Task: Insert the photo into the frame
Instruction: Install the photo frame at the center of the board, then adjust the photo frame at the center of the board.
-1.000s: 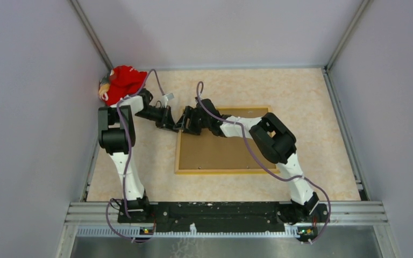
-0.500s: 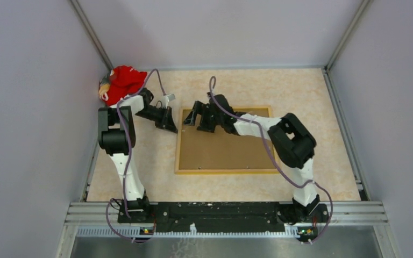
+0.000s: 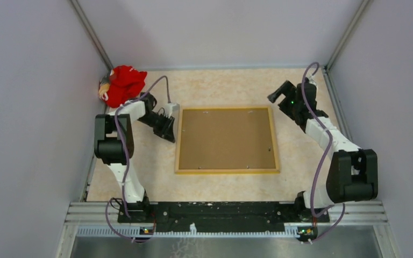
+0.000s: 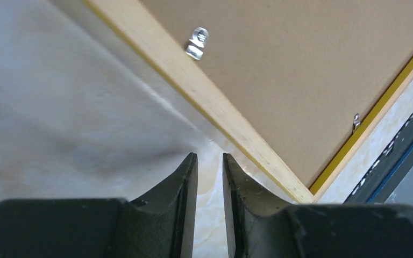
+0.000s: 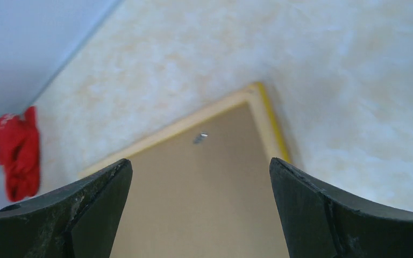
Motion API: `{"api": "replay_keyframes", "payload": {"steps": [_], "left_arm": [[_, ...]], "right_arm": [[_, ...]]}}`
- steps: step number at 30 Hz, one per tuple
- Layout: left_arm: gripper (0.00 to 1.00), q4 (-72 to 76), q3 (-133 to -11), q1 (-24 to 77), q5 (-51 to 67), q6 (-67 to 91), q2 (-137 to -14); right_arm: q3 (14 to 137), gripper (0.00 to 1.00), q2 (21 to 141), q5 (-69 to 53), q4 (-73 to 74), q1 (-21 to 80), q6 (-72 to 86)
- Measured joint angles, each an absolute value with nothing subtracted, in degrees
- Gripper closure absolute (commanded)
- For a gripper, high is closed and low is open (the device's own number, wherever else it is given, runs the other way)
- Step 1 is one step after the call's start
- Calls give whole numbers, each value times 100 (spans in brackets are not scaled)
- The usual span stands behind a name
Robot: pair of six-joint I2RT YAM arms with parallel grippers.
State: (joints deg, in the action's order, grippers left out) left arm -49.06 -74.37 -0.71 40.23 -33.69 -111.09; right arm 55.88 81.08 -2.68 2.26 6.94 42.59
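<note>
The frame [image 3: 178, 142] lies face down in the middle of the table, its light wood back up and a yellow edge showing. A brown backing board [image 3: 226, 138] fills it, with small metal clips [image 4: 197, 43] at its rim. The photo is hidden. My left gripper [image 3: 168, 134] sits low just off the frame's left edge [image 4: 193, 80]; its jaws are a narrow gap apart over bare table [image 4: 209, 156]. My right gripper [image 3: 276, 97] hovers past the frame's far right corner [image 5: 269, 118], jaws wide open and empty [image 5: 200, 164].
A red cloth bundle [image 3: 122, 83] lies in the far left corner against the wall, also seen in the right wrist view [image 5: 16, 150]. Grey walls close in three sides. The black base rail [image 3: 215, 209] runs along the near edge.
The right arm left the frame's far left corner, swung to the far right and opened wide. The left gripper drew back slightly and its jaws parted.
</note>
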Motion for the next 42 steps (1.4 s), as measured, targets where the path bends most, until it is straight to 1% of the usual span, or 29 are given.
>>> {"api": "replay_keyframes", "payload": {"steps": [4, 12, 18, 22, 25, 27, 30, 32, 33, 34, 35, 38, 42], "left_arm": [[71, -4786, -6980, 320, 3682, -3481, -10873], [73, -4689, -6657, 882, 3162, -3599, -10532], [72, -4740, -6622, 1343, 2923, -3583, -10477], [69, -5006, -6622, 1747, 2860, -3485, -10508], [63, -5389, -6622, 2119, 2952, -3288, -10624], [58, -5649, -6619, 2359, 3083, -3181, -10704], [51, -5951, -6622, 2722, 3474, -3065, -10833], [48, -6012, -6635, 2873, 3787, -3037, -10912], [41, -5966, -6665, 2923, 3933, -3048, -10951], [35, -5909, -6713, 2945, 4045, -3070, -10986], [32, -5867, -6792, 2950, 4198, -3105, -11021], [28, -5776, -7048, 2917, 4442, -3330, -11017], [26, -5972, -7354, 2773, 4692, -3719, -10897]], "right_arm": [[5247, 1, 8517, -250, 543, 386, 4097], [5225, 1, 9633, -760, 467, 403, 4018], [6307, 1, 10536, -849, 384, 565, 3876], [7553, 1, 11467, -681, 429, 915, 3706], [8694, 1, 12274, -681, 425, 1249, 3590], [9459, 1, 12759, -698, 550, 1483, 3494], [10525, 1, 13362, -784, 775, 1841, 3411], [11096, 1, 13594, -1015, 928, 2064, 3444], [11257, 1, 13614, -1190, 1094, 2176, 3463], [11356, 1, 13614, -1271, 1234, 2274, 3463], [11448, 1, 13614, -1339, 1350, 2381, 3450], [11434, 1, 13474, -1323, 1608, 2644, 3341], [10610, 1, 12735, -1129, 1702, 2587, 3240]]}}
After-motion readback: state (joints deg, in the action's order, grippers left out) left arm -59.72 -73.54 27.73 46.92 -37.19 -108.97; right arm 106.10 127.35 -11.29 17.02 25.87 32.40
